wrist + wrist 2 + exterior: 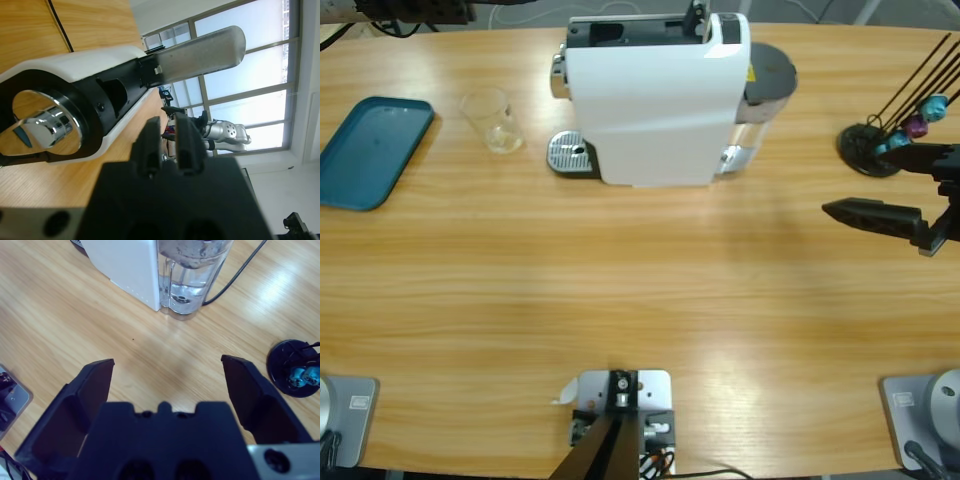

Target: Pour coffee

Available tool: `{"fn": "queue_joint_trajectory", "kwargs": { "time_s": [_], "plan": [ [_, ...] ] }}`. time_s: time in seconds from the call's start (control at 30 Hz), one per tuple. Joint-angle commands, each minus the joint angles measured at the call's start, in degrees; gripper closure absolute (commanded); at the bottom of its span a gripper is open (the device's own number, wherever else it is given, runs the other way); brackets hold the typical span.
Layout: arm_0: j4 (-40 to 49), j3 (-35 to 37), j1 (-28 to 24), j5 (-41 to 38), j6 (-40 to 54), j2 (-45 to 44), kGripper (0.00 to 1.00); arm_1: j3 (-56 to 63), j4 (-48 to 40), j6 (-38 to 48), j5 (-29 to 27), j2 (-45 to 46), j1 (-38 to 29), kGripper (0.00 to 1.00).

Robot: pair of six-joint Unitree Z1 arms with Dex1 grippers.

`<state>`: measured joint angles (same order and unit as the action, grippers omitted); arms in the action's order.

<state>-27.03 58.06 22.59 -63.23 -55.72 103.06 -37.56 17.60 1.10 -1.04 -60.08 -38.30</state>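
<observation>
White coffee machine (655, 105), one glass cup (493, 120), one teal tray (370, 150), right jaws (167, 380) wide, empty, left jaws (170, 142) closed.

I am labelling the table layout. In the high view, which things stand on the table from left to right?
Teal tray → clear glass cup → white coffee machine → black capsule stand with its teal and purple capsules, at the right edge beside the right gripper.

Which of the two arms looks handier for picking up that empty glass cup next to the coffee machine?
Probably the left: its gripper is up by the coffee machine, near the glass cup. The right gripper hangs open at the far side.
</observation>
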Motion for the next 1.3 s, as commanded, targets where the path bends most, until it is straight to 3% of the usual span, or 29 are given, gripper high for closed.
{"fn": "queue_joint_trajectory", "kwargs": {
  "time_s": [0.03,0.17,0.23,0.27,0.3,0.37,0.43,0.5,0.67,0.73,0.8,0.9,1.03,1.07,1.3],
  "plan": [
    [2.1,-2.9,1.3,8.5,7.0,-8.0,0.777,1.3,0.3,0.7,-1.4,-1.0,0.3,0.069],
    [19.0,-2.2,1.9,23.5,22.5,-19.6,0.777,1.3,0.2,0.7,-2.2,-1.2,0.3,0.083],
    [33.5,1.2,4.3,36.5,33.2,-25.2,0.776,1.3,0.3,0.8,-2.8,-1.3,0.3,0.111],
    [40.2,3.4,6.3,43.4,38.0,-26.7,0.722,1.3,0.4,1.0,-3.3,-1.2,0.3,0.115],
    [45.4,4.8,8.4,49.9,42.0,-27.8,0.59,1.3,0.5,1.4,-3.8,-0.9,0.3,0.115],
    [50.3,4.6,12.0,61.3,47.3,-30.2,0.347,1.3,1.0,2.8,-6.8,-0.9,0.3,0.147],
    [53.1,3.0,13.5,68.0,50.1,-32.7,0.2,1.2,2.1,5.1,-11.2,-1.0,0.3,0.162],
    [55.4,2.3,13.7,69.2,51.6,-35.4,0.147,1.0,2.2,6.1,-13.0,-1.3,0.9,0.185],
    [59.6,0.7,14.4,68.9,55.3,-40.3,0.147,-2.0,2.8,7.6,-14.4,-6.1,0.9,0.204],
    [59.7,0.1,14.6,69.0,55.4,-40.8,0.146,-4.4,8.1,11.8,-15.8,-7.0,0.9,0.103],
    [59.5,-1.0,15.0,70.0,55.7,-42.1,0.14,-4.5,9.2,14.5,-19.2,-5.1,1.2,0.083],
    [60.5,-2.0,15.6,73.0,56.3,-45.8,0.137,-4.4,9.5,17.2,-19.4,-0.9,7.2,0.051],
    [66.1,-2.7,16.2,69.6,58.4,-51.0,0.087,-1.2,5.1,18.8,-13.8,6.9,19.6,0.072],
    [66.1,-3.1,16.2,69.6,58.4,-51.5,0.087,-0.9,4.6,17.9,-12.5,7.3,21.9,0.15],
    [66.1,-3.4,16.2,69.6,59.0,-48.0,0.087,0.7,-2.0,14.7,-7.1,2.2,29.6,0.207]
  ]
}}
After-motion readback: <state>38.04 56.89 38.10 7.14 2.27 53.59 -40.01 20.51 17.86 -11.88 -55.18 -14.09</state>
